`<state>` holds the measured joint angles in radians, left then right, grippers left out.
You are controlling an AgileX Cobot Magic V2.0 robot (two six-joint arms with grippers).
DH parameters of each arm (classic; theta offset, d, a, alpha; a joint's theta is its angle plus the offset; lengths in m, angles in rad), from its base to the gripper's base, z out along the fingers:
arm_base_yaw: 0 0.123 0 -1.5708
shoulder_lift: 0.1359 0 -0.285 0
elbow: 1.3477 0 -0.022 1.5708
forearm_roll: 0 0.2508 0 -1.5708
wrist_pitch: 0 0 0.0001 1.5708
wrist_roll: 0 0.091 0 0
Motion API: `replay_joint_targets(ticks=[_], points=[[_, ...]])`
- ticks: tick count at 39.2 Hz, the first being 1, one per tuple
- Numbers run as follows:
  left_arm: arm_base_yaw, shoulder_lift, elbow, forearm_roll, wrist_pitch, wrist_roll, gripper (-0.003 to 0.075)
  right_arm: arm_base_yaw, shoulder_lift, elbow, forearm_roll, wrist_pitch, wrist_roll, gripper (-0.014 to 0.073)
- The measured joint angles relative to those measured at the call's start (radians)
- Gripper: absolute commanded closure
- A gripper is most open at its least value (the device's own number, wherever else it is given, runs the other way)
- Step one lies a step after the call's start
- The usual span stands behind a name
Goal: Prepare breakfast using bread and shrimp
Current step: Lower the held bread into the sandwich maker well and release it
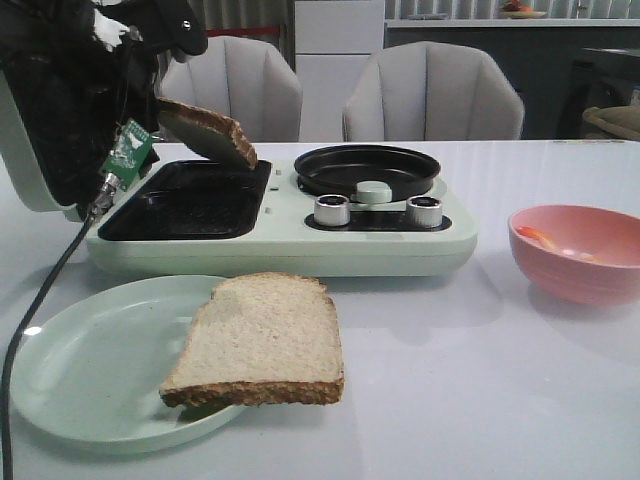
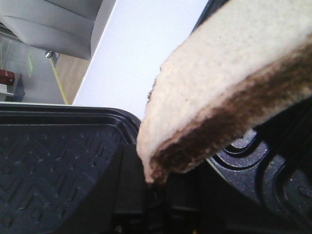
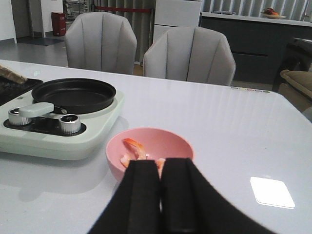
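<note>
A: Black ribbed grill tray (image 1: 188, 203), lid up: that is where the held slice (image 1: 210, 130) is judged to be bound. The slice is carried by the left gripper (image 1: 150, 105), tilted, over the tray's far right corner.

B: Are the left jaws seen closed on it?

A: The jaws themselves are hidden in the front view but seen at the bottom of the wrist view, closed on the slice's corner, and the slice hangs in the air from that arm. In the wrist view crust and crumb are shown above the tray.

B: How should the step be done well?

A: The slice should be levelled, centred over the tray and lowered until it is nearly touching before release, so that it is not left propped on the rim or on the pan (image 1: 366, 170) beside it.

B: And the rest?

A: The second slice (image 1: 262, 338) lies on the green plate (image 1: 80, 370), overhanging its rim onto the tabletop (image 1: 480, 400). The shrimp (image 3: 139, 148) are in the pink bowl (image 1: 580, 255), just beyond the right gripper (image 3: 161, 187), whose jaws are seen part open, empty.
</note>
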<state>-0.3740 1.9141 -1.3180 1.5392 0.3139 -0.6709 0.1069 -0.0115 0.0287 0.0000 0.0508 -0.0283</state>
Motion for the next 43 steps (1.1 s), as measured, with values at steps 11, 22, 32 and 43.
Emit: replay_joint_targets(ticks=[11,22,32,43], points=[[0.0,0.045,-0.009,0.001,-0.018,-0.019,0.0595,0.0,0.0,0.0,0.0,0.0,0.0,0.0429],[0.0,0.082,-0.01,-0.009,-0.046,-0.02,0.0547,0.0,0.0,0.0,0.0,0.0,0.0,0.0429],[0.0,0.088,-0.01,-0.096,0.002,-0.02,0.0231,0.0,0.0,0.0,0.0,0.0,0.0,0.0429],[-0.05,0.088,-0.014,-0.131,0.189,0.003,0.0209,0.0,0.0,0.0,0.0,0.0,0.0,0.0429]])
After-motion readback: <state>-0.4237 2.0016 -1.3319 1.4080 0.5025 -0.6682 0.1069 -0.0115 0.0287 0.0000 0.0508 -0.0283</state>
